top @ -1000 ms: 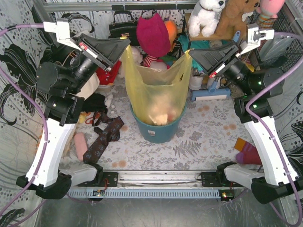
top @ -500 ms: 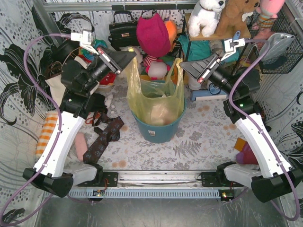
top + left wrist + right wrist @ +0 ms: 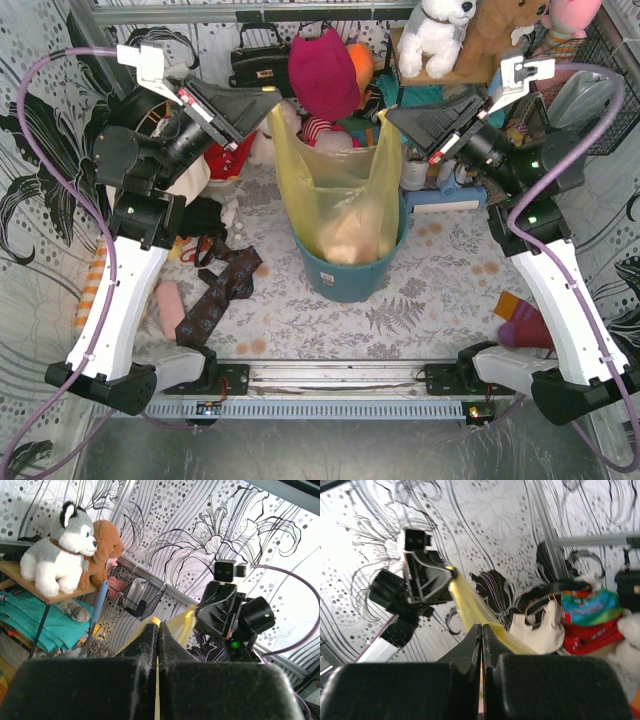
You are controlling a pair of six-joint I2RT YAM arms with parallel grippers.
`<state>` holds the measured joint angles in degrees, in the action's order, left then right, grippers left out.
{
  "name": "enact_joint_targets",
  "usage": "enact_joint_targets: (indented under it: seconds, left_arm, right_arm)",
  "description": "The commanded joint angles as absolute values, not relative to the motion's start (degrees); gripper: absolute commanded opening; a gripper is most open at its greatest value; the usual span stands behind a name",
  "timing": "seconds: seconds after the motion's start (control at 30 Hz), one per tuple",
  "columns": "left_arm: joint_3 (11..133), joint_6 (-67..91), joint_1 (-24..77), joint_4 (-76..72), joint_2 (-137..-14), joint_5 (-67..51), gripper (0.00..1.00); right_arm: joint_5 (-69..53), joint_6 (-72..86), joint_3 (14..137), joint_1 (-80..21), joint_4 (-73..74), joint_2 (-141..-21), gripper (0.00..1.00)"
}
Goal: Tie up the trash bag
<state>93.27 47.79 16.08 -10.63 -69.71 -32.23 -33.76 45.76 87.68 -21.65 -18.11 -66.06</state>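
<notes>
The left tool (image 3: 271,101) and right tool (image 3: 388,115) each pinch one handle of the trash bag (image 3: 345,195). It hangs between them, base in the teal bin (image 3: 345,278) at the middle of the worktop (image 3: 430,300). The handles lie apart, left to right; crossing them appears next.

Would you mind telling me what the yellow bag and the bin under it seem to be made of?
Bag: thin plastic film, translucent and slightly glossy. It creases, and pale contents show through it. Bin: probably rigid moulded plastic, teal, with a smooth, even wall.
</notes>
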Motion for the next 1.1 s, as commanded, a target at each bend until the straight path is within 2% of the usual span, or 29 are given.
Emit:
enact_joint_targets:
  seconds: [0.0, 0.23, 0.47, 0.6, 1.07]
  left_arm:
    - [87.42, 49.45, 16.0, -15.43, -67.18, -34.84, 0.0]
    - [84.43, 50.62, 16.06, -18.79, -64.8, -35.01, 0.0]
    - [96.84, 47.62, 16.02, -14.33, -68.13, -36.74, 0.0]
    - [99.46, 45.62, 16.07, -11.86, -68.08, -36.28, 0.0]
    - [81.35, 50.61, 16.05, -18.88, -66.6, -35.27, 0.0]
  right_arm:
    - [-32.92, 45.27, 81.23, -21.97, -19.57, -65.03, 0.0]
    - [-28.44, 42.1, 78.34, -21.97, -15.04, -63.51, 0.0]
    - [-31.55, 43.21, 91.25, -22.06, -16.25, -68.27, 0.0]
    - [-32.61, 43.93, 93.22, -22.15, -16.75, -68.63, 0.0]
    - [-28.1, 45.83, 73.8, -22.1, -19.7, -62.73, 0.0]
